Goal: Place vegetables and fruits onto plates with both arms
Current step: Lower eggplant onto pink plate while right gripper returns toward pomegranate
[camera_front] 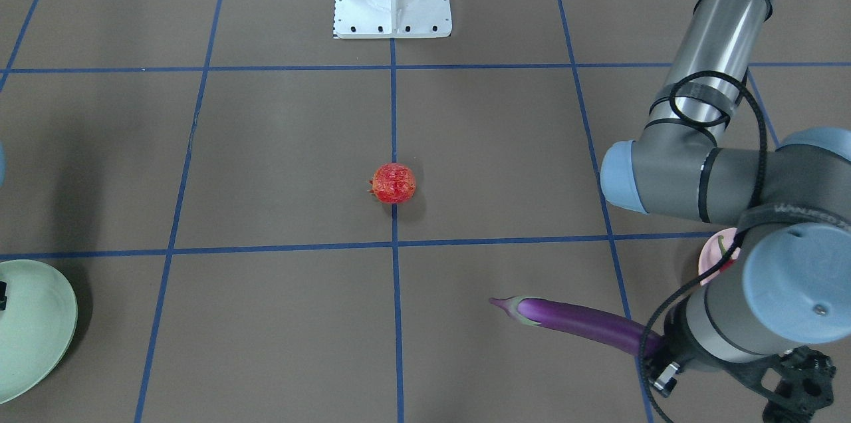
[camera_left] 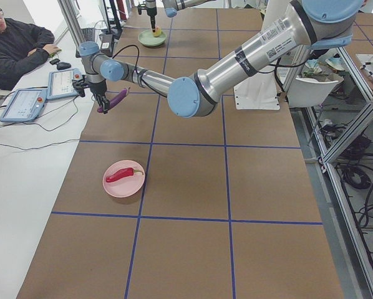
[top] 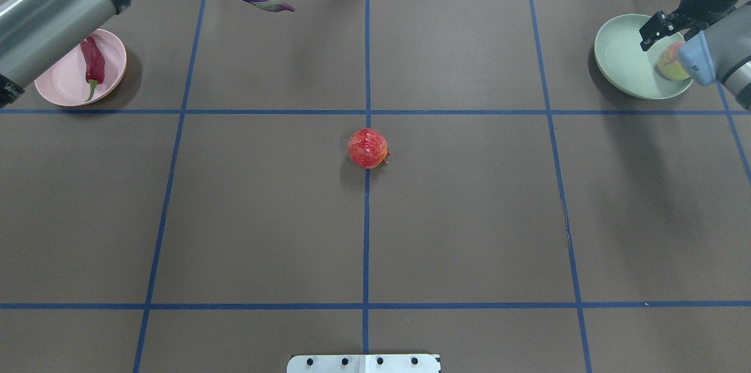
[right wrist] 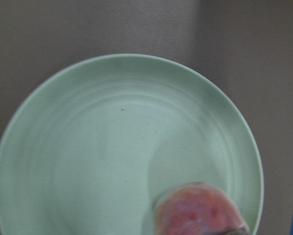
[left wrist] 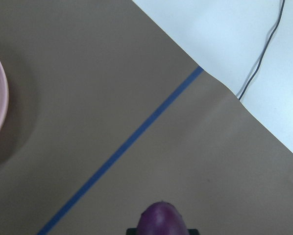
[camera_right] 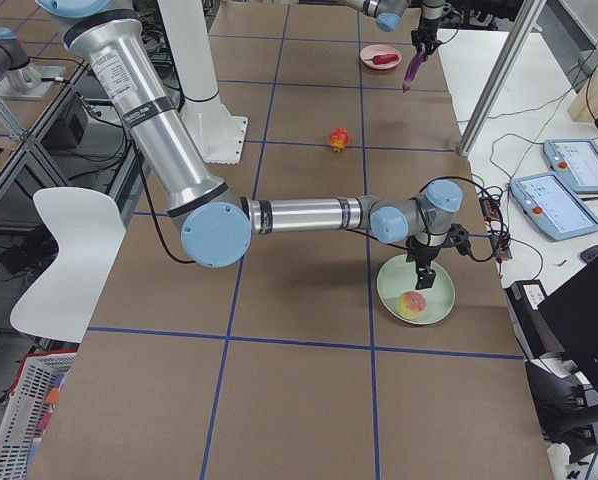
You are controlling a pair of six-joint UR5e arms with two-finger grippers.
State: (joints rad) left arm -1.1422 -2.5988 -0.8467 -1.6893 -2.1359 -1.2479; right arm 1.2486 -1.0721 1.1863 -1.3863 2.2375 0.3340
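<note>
Left gripper (camera_left: 102,103) clenched on eggplant (camera_front: 578,323); carry to pink plate (top: 64,84), eight o'clock, lay beside chili pepper (top: 94,62). Right gripper (top: 657,30) grip: none, open.

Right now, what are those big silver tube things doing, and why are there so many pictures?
Those are a robot's two arms, the left arm and the right arm. Each ends in a pincher called an end effector. Six cameras took these pictures at once: one across the table, one above and behind the robot, one at each table end, and one on each wrist. The left end effector holds a purple eggplant up in the air. The right end effector hangs over a green plate where a peach lies. A red chili lies on a pink plate. A round red-orange fruit sits alone in the table's middle.
</note>
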